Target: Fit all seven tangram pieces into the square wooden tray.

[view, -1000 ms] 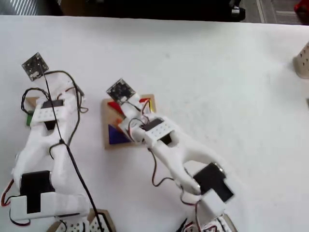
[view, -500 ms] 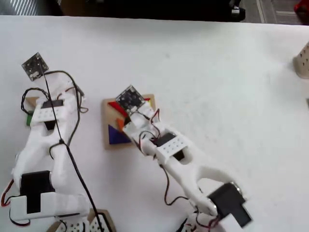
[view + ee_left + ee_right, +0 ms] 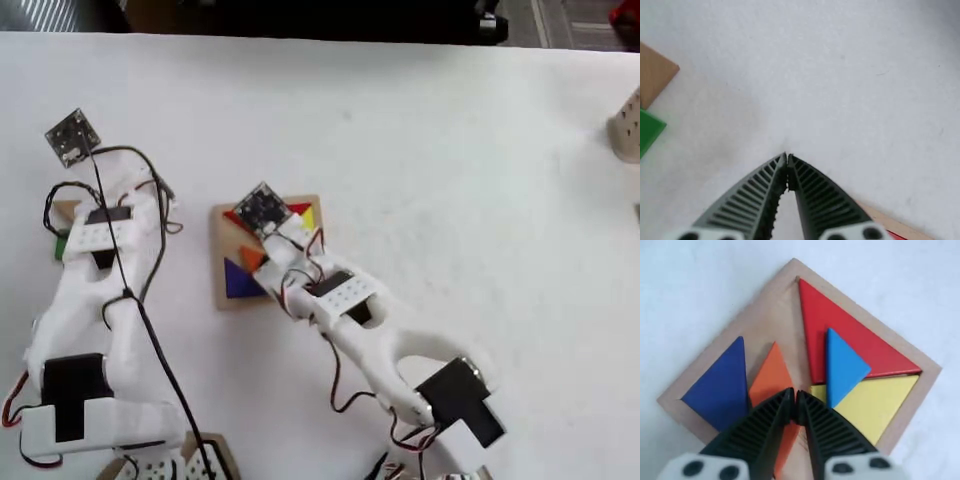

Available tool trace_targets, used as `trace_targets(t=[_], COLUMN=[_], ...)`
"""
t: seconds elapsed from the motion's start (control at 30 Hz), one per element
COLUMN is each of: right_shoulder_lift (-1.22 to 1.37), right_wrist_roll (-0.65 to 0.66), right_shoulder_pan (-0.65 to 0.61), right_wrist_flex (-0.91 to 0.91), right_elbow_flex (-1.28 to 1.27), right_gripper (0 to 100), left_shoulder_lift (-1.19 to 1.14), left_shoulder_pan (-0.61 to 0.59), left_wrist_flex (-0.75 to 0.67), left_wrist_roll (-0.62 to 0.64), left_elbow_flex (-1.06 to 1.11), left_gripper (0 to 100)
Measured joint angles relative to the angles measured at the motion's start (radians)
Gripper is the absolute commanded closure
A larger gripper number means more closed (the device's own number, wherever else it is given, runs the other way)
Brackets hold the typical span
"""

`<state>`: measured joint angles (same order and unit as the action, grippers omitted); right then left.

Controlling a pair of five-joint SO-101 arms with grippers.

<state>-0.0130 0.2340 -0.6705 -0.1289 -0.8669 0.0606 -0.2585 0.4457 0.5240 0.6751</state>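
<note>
The square wooden tray (image 3: pixel 700 375) holds a large red triangle (image 3: pixel 855 335), a yellow triangle (image 3: pixel 880 405), a dark blue triangle (image 3: pixel 720 390) and an orange piece (image 3: pixel 767 380). A small light blue triangle (image 3: pixel 842 365) lies over the seam between red and yellow. My right gripper (image 3: pixel 794 396) hovers shut above the orange piece, holding nothing. In the high view the right arm (image 3: pixel 335 290) covers part of the tray (image 3: pixel 217 272). My left gripper (image 3: pixel 787 160) is shut over bare table. A green piece (image 3: pixel 647 131) and a tan piece (image 3: pixel 655 75) lie beside it, also next to the left arm (image 3: pixel 95 235).
The left arm's cables (image 3: pixel 140 290) trail across the table. A pale pegged object (image 3: pixel 627 125) stands at the far right edge. The arms' bases sit at the front edge. White table stretches open behind and right of the tray.
The right arm drew its gripper back across the tray toward the front right, and its elbow swung outward. The left arm stayed still.
</note>
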Motion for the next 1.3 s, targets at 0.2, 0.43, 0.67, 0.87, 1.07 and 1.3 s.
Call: trace_targets(t=[0.2,0.43,0.67,0.87,1.07,1.3], right_shoulder_lift=[0.002,0.064,0.006,-0.046,-0.117,-0.212], right_wrist_roll=[0.0,0.0,0.0,0.0,0.0,0.0], right_shoulder_pan=[-0.06,-0.063,-0.063,-0.057,0.005,0.029], right_wrist_flex=[0.074,0.077,-0.123,-0.265,-0.359,-0.367], right_elbow_flex=[0.0,0.009,0.029,0.032,0.025,0.023], right_gripper=[97.8,98.1,97.9,97.8,97.8,97.8], left_shoulder_lift=[0.0,0.0,0.0,0.0,0.0,0.0], left_shoulder_pan=[0.0,0.0,0.0,0.0,0.0,0.0], left_wrist_flex=[0.0,0.0,0.0,0.0,0.0,0.0], left_wrist_roll=[0.0,0.0,0.0,0.0,0.0,0.0], left_elbow_flex=[0.0,0.0,0.0,0.0,0.0,0.0], left_gripper=[98,98,98,98,98,98])
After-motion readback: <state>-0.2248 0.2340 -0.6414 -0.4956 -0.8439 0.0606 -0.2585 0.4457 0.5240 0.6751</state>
